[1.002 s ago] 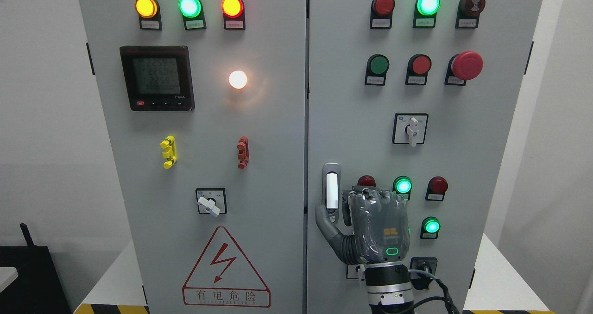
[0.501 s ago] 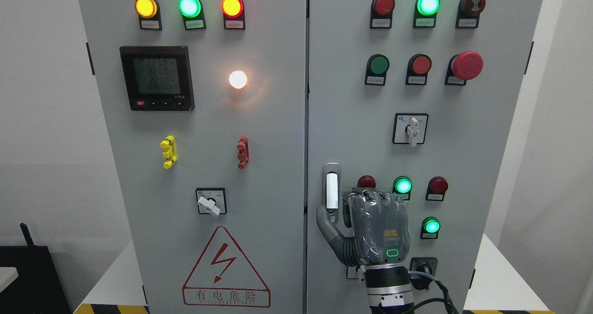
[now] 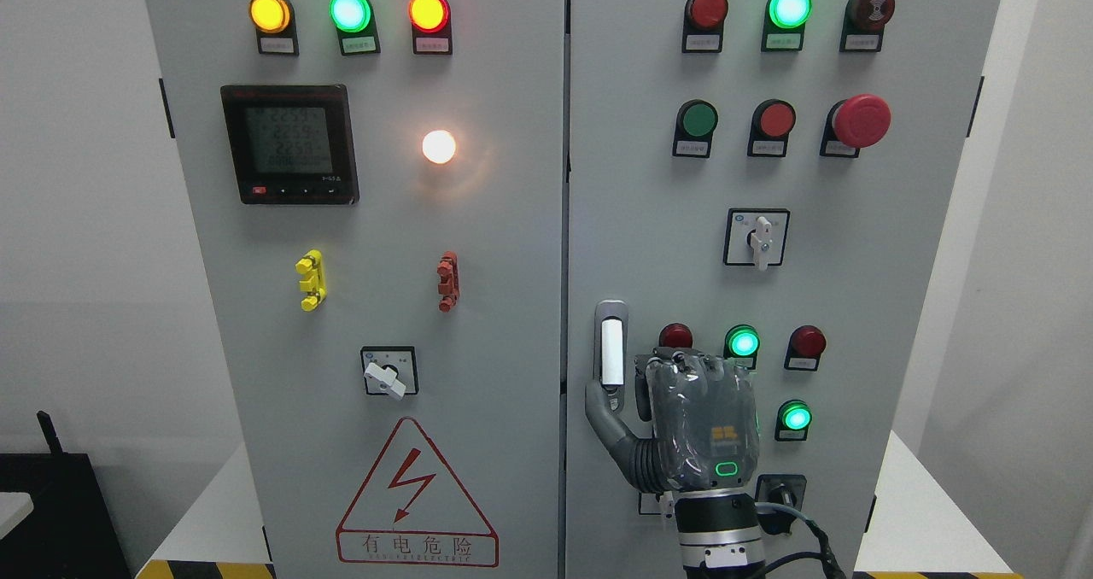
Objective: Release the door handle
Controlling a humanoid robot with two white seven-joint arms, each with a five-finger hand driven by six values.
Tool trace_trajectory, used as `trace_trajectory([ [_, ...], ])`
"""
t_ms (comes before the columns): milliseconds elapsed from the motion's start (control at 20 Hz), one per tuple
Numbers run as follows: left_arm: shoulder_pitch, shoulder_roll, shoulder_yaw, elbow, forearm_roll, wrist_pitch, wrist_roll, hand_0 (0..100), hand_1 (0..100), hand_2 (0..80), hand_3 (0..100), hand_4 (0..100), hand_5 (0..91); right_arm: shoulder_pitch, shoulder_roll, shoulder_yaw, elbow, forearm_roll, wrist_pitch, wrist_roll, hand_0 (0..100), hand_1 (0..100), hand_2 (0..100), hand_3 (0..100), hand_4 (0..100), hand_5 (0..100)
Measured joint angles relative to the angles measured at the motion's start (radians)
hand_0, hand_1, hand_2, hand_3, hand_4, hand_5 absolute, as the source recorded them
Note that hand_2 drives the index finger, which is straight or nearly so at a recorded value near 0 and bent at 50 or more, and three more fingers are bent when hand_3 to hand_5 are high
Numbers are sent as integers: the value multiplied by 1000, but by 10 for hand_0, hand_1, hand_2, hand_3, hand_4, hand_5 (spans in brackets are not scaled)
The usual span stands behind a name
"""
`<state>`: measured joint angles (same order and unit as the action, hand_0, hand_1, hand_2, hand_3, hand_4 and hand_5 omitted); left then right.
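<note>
The door handle [image 3: 610,344] is a grey upright plate with a white lever, at the left edge of the cabinet's right door [image 3: 649,220]. My right hand [image 3: 623,387] comes up from the bottom edge and sits at the handle's lower end. Its thumb [image 3: 598,404] lies against the left of that lower end. The other fingers [image 3: 662,370] are curled just to the right of the plate, with a thin gap showing. The handle's bottom tip shows just right of the thumb. The left arm is out of view.
Around the hand on the right door are a red lamp [image 3: 675,335], green lamps [image 3: 742,342] [image 3: 796,417], a rotary switch [image 3: 756,237] and a red emergency button [image 3: 862,120]. The left door [image 3: 384,220] carries a meter [image 3: 289,143] and a warning triangle [image 3: 416,494].
The right hand has slid slightly right and down, so the gap between its curled fingers and the handle plate has widened. The doors and handle have not moved.
</note>
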<state>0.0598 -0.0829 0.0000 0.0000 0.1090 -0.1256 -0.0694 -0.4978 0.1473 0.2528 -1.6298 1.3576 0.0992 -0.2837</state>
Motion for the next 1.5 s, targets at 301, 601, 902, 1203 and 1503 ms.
trace_trajectory([
  [301,0,0,0,0,0,0,0,120,389,0,0,0,0,1,0,-1,0,0,0,-1,436,449,1000,1000,1000,990],
  [601,0,0,0,0,0,0,0,120,389,0,0,0,0,1,0,-2,-1,0,2,-1,468,434,1000,1000,1000,990],
  [902,0,0,0,0,0,0,0,120,389,0,0,0,0,2,1,-2,-2,0,9,-1,477,433,1000,1000,1000,991],
  [1203,0,0,0,0,0,0,0,120,389,0,0,0,0,5,1,-3,-4,0,11,-2,480,439,1000,1000,1000,990],
  [1503,0,0,0,0,0,0,0,120,389,0,0,0,0,8,1,-3,-4,0,20,-6,481,443,1000,1000,1000,990],
])
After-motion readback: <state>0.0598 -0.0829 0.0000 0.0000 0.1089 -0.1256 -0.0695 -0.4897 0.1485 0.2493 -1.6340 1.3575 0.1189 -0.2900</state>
